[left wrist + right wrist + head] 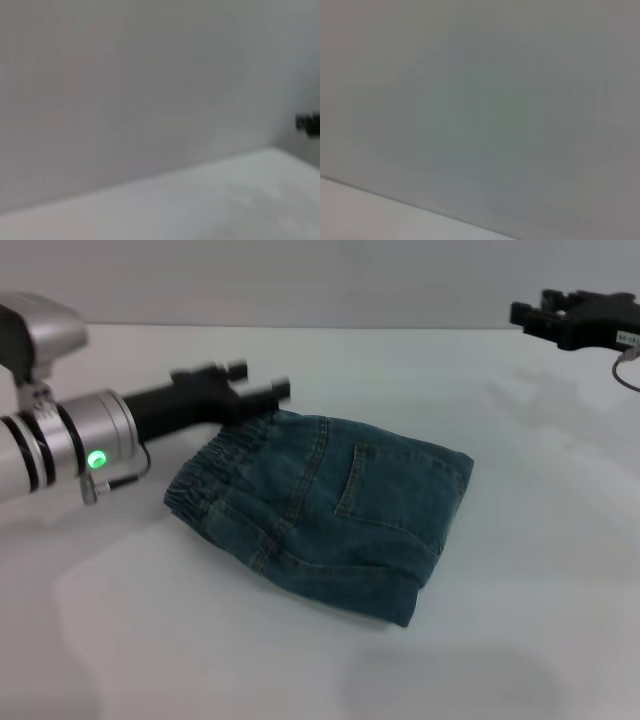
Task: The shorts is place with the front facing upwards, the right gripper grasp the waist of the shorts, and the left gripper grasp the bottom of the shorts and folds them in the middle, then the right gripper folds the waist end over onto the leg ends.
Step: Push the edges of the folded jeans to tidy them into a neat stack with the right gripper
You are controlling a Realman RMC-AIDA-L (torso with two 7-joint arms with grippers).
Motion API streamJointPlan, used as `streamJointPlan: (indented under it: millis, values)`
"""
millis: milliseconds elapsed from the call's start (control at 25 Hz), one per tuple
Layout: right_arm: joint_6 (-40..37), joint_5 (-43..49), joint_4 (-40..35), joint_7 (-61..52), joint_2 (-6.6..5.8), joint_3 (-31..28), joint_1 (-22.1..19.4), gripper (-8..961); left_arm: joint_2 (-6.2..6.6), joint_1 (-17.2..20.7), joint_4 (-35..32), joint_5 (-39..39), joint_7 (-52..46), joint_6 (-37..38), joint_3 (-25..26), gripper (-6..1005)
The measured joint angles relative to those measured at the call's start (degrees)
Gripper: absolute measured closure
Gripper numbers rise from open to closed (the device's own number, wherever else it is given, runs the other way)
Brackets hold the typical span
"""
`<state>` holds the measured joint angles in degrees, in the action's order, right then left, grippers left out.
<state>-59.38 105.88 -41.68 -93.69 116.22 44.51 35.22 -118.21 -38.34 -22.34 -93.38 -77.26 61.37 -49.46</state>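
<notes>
Shorts (pixel 330 515): lie folded into a compact packet near mid-bench (pixel 540 540), back pocket up, ruffled elastic waistband at the packet's left edge, fold line along the right edge.
Fabric: washed denim, soft but with body; judged moderately heavy for cloth, holds a crease, drapes when lifted, not slippery, not fragile.
Layers: several thicknesses stacked; near corner shows stacked edges. Likely to slide apart if only the top layer gets pinched.
Leg ends: not clearly seen; probably tucked under the stack.
Grip points: waistband judged best, since thick gathered elastic gives bite; corners of the packet next best, taking all layers at once. Flat middle of the panel poor, nothing to pinch.
Left hand (pixel 262 392): hovers just beside the far left corner of the waistband, pointing right; looks empty, fingers open, not clamped on cloth. Contact with the denim not certain.
Right hand (pixel 540 318): raised at far right, well apart from the shorts; fingers part open, empty.
Wrist views: blank wall and bench, plus the tip of the right gripper at the left view's right edge.
Stage: folds appear complete.
</notes>
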Motion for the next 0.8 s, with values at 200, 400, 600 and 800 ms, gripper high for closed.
streamJointPlan:
  millis: [200,400,600,800]
  values:
    - [-15.4,0.0,-5.2,-2.4,-0.40,0.1,-0.1,460,0.09,1.2,-1.1,11.6,6.0,1.2,0.1,214]
    - [-29.7,2.1,-6.4,-8.9,-1.62,1.4,3.7,460,-0.12,2.0,-1.3,24.2,14.5,1.9,0.1,215]
    - [-38.4,7.0,-5.2,-15.4,-1.89,7.7,8.9,460,-0.17,2.4,-0.2,35.8,24.2,2.1,0.1,215]
    - [-40.9,13.1,-0.6,-19.7,-0.91,13.8,14.6,460,-0.21,2.1,0.7,39.0,27.9,1.8,0.1,214]
